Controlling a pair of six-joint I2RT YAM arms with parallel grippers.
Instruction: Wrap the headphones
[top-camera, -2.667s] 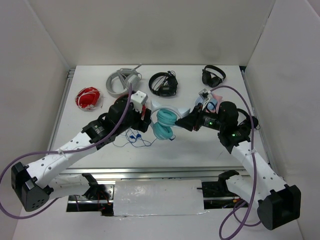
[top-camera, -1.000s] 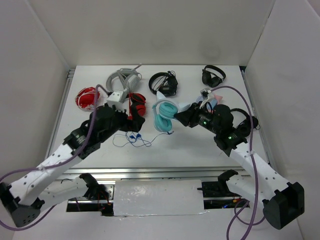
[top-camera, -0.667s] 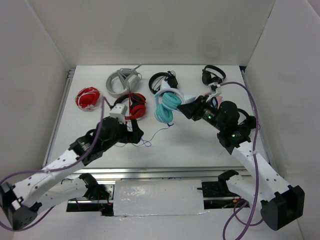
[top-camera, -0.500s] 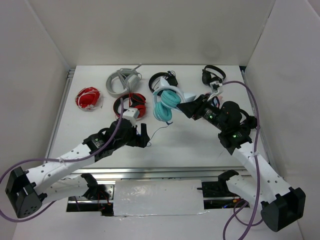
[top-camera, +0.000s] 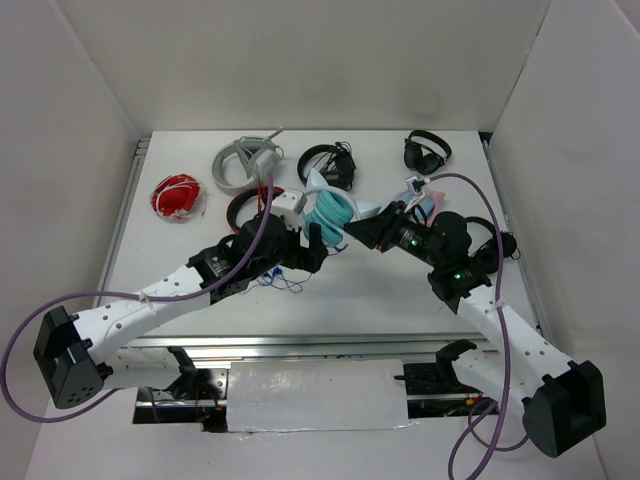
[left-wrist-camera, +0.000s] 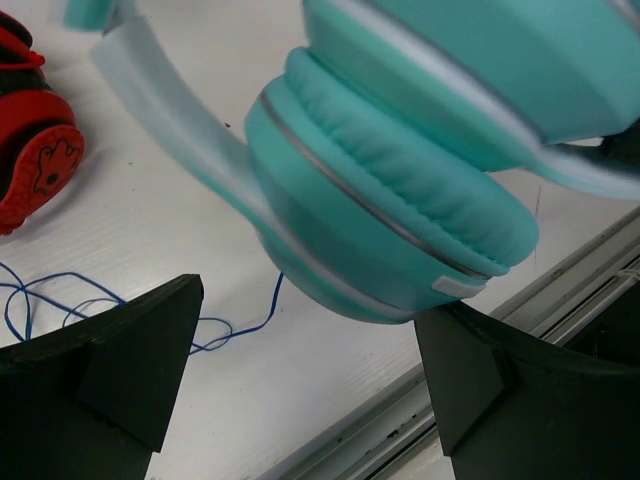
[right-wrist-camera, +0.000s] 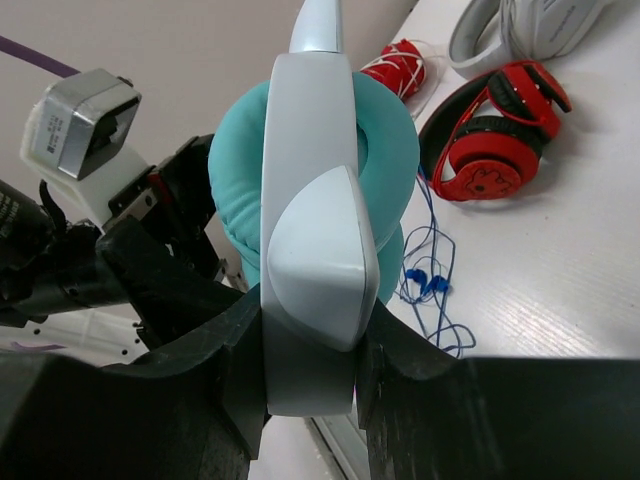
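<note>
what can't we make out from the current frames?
- Where the cable joins the headphones: top external, left gripper covers it; left wrist, the ear cup hides it.
- Whether the open left gripper touches the cup: left wrist, too close and blurred.
- Headband far end: right wrist, cut by the top edge.
- Red bundle: top external, too small to identify.
</note>
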